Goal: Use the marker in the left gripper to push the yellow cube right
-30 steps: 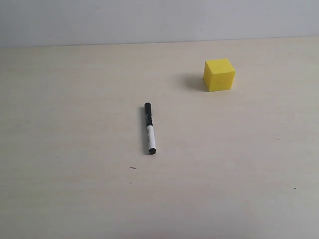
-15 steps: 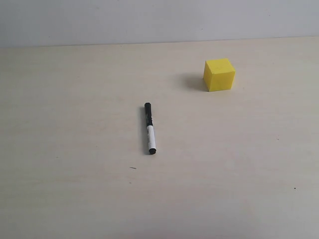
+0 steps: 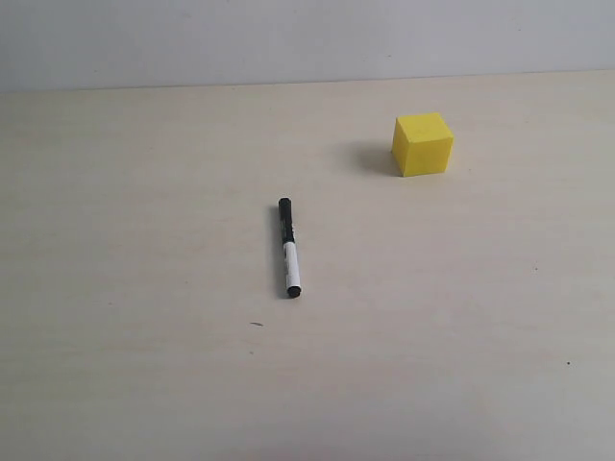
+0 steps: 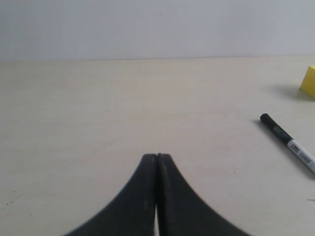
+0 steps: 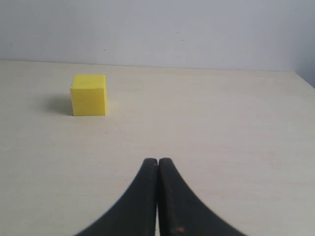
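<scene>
The marker lies flat on the pale table near the middle, black cap pointing away, white barrel toward the front; it also shows in the left wrist view as the marker. The yellow cube sits at the back right, apart from the marker, and appears as the yellow cube in the right wrist view. My left gripper is shut with nothing in it, well short of the marker. My right gripper is shut and empty, some way from the cube. Neither gripper shows in the exterior view.
The pale wooden table runs back to a plain white wall. Its right edge shows in the right wrist view. A tiny dark speck lies in front of the marker.
</scene>
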`<state>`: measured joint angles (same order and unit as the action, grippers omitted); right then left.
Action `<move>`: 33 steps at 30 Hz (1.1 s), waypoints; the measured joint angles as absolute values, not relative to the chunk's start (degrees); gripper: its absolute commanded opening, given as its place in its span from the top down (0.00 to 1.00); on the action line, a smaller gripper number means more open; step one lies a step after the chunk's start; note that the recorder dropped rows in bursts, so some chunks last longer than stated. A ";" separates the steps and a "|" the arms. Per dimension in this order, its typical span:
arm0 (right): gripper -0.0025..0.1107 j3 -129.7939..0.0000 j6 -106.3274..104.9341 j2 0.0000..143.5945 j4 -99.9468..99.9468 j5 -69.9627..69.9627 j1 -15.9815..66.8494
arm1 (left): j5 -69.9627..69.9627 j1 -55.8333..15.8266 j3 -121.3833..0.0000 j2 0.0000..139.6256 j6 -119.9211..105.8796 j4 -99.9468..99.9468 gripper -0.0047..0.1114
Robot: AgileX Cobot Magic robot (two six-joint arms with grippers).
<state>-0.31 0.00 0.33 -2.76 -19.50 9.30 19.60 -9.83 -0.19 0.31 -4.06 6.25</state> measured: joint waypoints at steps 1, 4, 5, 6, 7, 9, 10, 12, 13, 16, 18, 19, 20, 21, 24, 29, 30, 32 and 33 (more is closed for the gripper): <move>0.98 -0.31 0.00 0.33 -2.76 -19.50 9.30 | 20.08 -9.83 -0.19 0.31 -4.06 6.25 0.96; 0.98 -0.31 0.00 0.33 -2.76 -19.50 9.30 | 20.61 -9.83 -0.19 0.31 -4.06 6.97 0.96; 0.98 -0.31 0.00 0.33 -2.76 -19.50 9.30 | 20.61 -9.83 -0.19 0.31 -4.06 7.14 0.96; 0.98 -0.31 0.00 0.33 -2.76 -19.50 9.30 | 20.75 -9.83 -0.19 0.31 -4.06 7.14 0.96; 0.98 -0.31 0.00 0.33 -2.76 -19.50 9.30 | 20.84 -9.83 -0.19 0.31 -4.06 7.25 0.96; 0.98 -0.31 0.00 0.33 -2.76 -19.50 9.30 | 20.96 -9.83 -0.19 0.31 -4.06 7.36 0.96; 0.98 -0.31 0.00 0.33 -2.76 -19.50 9.30 | 20.96 -9.83 -0.19 0.31 -4.06 7.36 0.96; 0.98 -0.31 0.00 0.33 -2.76 -19.50 9.30 | 20.96 -9.83 -0.19 0.31 -4.06 7.36 0.96; 0.98 -0.31 0.00 0.33 -2.76 -19.50 9.30 | 20.96 -9.83 -0.19 0.31 -4.06 7.36 0.96; 0.98 -0.31 0.00 0.33 -2.76 -19.50 9.30 | 20.96 -9.83 -0.19 0.31 -4.06 7.36 0.96; 0.98 -0.31 0.00 0.33 -2.76 -19.50 9.30 | 20.96 -9.83 -0.19 0.31 -4.06 7.46 0.96; 0.98 -0.31 0.00 0.33 -2.76 -19.50 9.30 | 20.96 -9.83 -0.19 0.31 -4.06 7.46 0.96; 0.98 -0.31 0.00 0.33 -2.76 -19.50 9.30 | 20.96 -9.83 -0.19 0.31 -4.06 7.46 0.96; 0.98 -0.31 0.00 0.33 -2.76 -19.50 9.30 | 20.96 -9.83 -0.19 0.31 -4.06 7.46 0.96; 0.98 -0.31 0.00 0.33 -2.76 -19.50 9.30 | 20.96 -9.83 -0.19 0.31 -4.06 7.46 0.96; 0.98 -0.31 0.00 0.33 -2.76 -19.50 9.30 | 20.96 -9.83 -0.19 0.31 -4.06 7.46 0.96; 0.98 -0.31 0.00 0.33 -2.76 -19.50 9.30 | 20.96 -9.83 -0.19 0.31 -4.06 7.46 0.96; 0.98 -0.31 0.00 0.33 -2.76 -19.50 9.30 | 20.96 -9.83 -0.19 0.31 -4.06 7.46 0.96; 0.98 -0.31 0.00 0.33 -2.76 -19.50 9.30 | 20.96 -9.83 -0.19 0.31 -4.06 7.46 0.96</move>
